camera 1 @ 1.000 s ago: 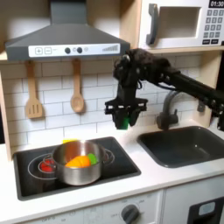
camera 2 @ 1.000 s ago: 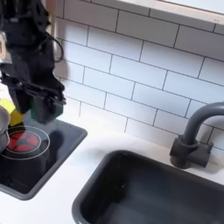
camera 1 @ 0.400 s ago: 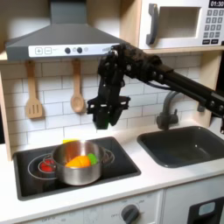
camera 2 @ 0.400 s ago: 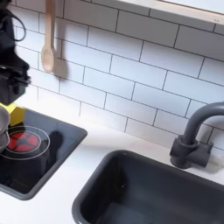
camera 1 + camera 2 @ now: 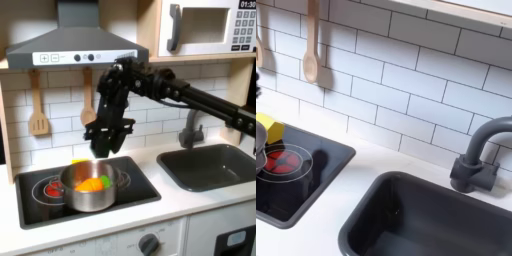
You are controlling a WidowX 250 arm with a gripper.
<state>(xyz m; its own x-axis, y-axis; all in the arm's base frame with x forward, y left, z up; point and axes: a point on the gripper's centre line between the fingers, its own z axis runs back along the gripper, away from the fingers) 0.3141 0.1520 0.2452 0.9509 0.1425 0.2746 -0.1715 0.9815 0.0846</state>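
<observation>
The gripper (image 5: 100,152) has swung leftward since a second ago, from beside the sink (image 5: 212,165) to just above the steel pot (image 5: 89,186) on the stove (image 5: 45,192) at the desk's left end. In the second exterior view it has slipped out past the left edge. I cannot tell how the jaws stand; they look dark and blurred. The pot holds something orange (image 5: 90,184) with a bit of green. Two wooden utensils (image 5: 38,105) hang on the tile wall behind. The faucet (image 5: 480,155) rises at the sink's back edge.
</observation>
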